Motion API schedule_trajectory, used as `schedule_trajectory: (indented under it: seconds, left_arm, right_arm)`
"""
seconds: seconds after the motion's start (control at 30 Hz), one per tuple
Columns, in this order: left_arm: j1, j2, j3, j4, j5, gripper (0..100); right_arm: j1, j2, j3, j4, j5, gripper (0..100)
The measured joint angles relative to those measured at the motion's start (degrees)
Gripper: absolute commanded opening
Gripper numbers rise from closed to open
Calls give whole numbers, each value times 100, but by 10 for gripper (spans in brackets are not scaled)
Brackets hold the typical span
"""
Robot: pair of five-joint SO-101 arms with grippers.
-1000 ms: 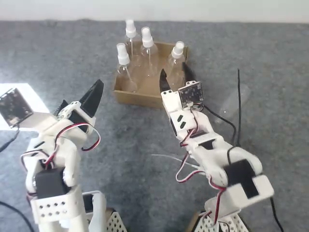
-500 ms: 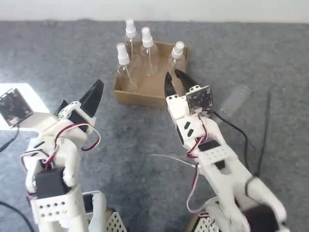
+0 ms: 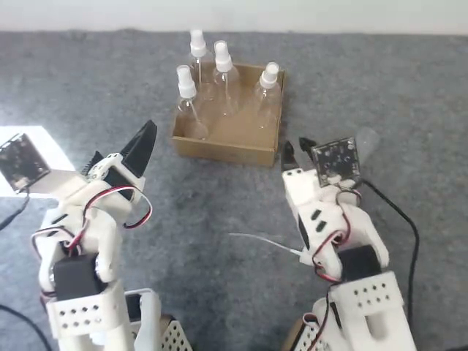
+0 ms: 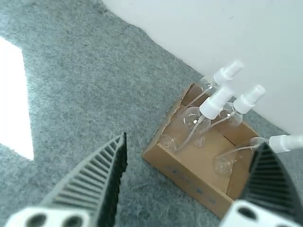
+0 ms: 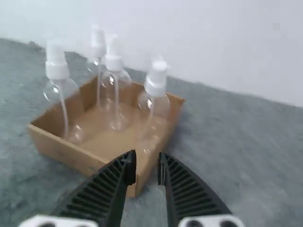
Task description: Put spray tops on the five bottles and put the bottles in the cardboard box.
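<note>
The cardboard box [image 3: 227, 150] stands at the back of the grey carpet. Several clear bottles with white spray tops stand in it, such as one at its left [image 3: 187, 102] and one at its right [image 3: 267, 91]. Another clear bottle [image 3: 357, 146] lies on the carpet right of the box. My right gripper [image 3: 297, 149] hovers off the box's front right corner, open by a narrow gap with nothing between its fingers; from the right wrist, that gripper [image 5: 146, 163] faces the box [image 5: 61, 146]. My left gripper [image 3: 126, 140] is wide open left of the box, empty, its fingers [image 4: 104, 179] framing the box [image 4: 189, 177].
A thin white tube [image 3: 256, 240] lies on the carpet between the two arms. A white sheet [image 4: 12, 94] lies at the far left. A black cable [image 3: 398, 212] trails beside the right arm. A pale wall borders the carpet behind the box.
My right gripper has drawn back from over the box's right side to the front right corner, and its fingers have narrowed. The left arm has kept still.
</note>
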Motion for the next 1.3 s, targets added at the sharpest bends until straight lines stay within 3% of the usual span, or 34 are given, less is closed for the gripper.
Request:
schedule_trajectory:
  seconds: [0.3, 0.9, 1.3]
  left_arm:
    - [0, 0, 0, 0, 0, 383]
    - [0, 0, 0, 0, 0, 383]
    - [0, 0, 0, 0, 0, 383]
  right_arm:
    - [1099, 686, -642, 782, 167, 64]
    - [2242, 6505, -4703, 791, 167, 64]
    - [2725, 8993, -6655, 791, 167, 64]
